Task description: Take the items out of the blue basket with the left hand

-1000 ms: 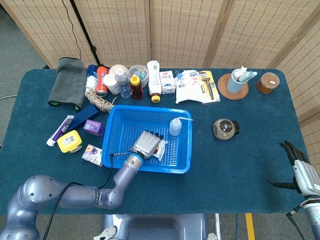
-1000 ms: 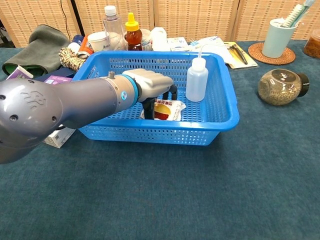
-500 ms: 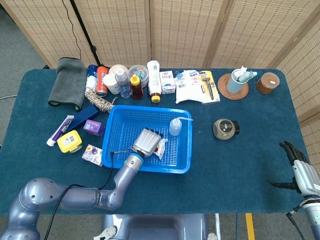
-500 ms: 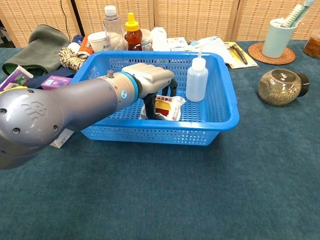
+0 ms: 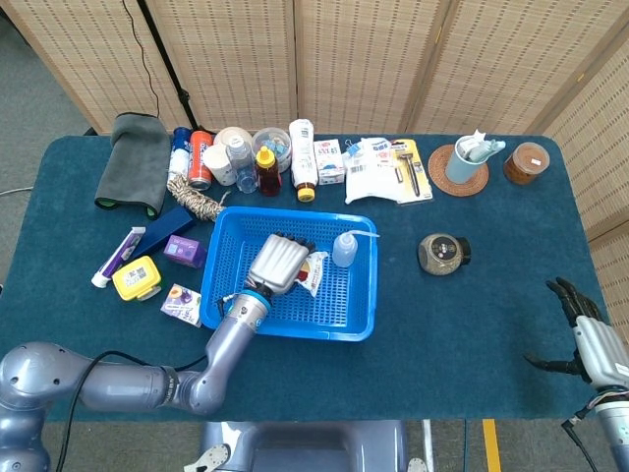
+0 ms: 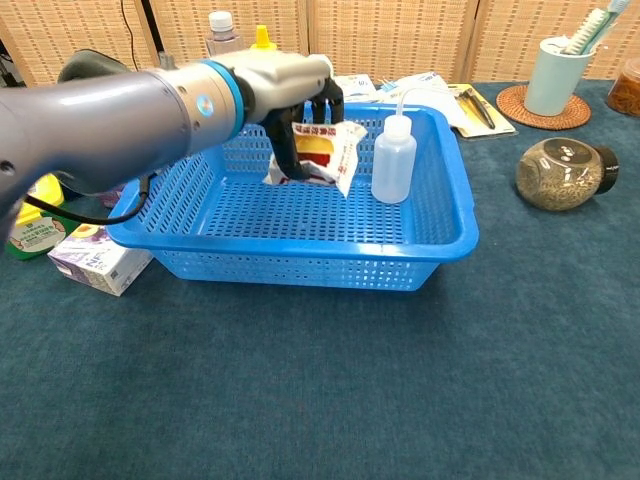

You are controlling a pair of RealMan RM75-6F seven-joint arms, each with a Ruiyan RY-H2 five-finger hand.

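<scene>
My left hand (image 6: 290,85) grips a white-and-red snack packet (image 6: 322,152), held up above the floor of the blue basket (image 6: 300,262) on the counter (image 6: 400,400). 1 white squeeze bottle (image 6: 393,157) stands upright inside, at the basket's right. My right hand (image 5: 588,334) hangs empty, fingers spread, at the counter's far right edge.

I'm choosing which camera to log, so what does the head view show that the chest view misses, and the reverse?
Only the head view shows the right hand, open at the table's right edge, plus the toothpaste tube and purple box left of the basket. Only the chest view shows that the snack packet hangs clear above the basket floor, and that the squeeze bottle stands upright. Both show the left hand holding the packet over the blue basket, the round jar and the cup on its coaster.
</scene>
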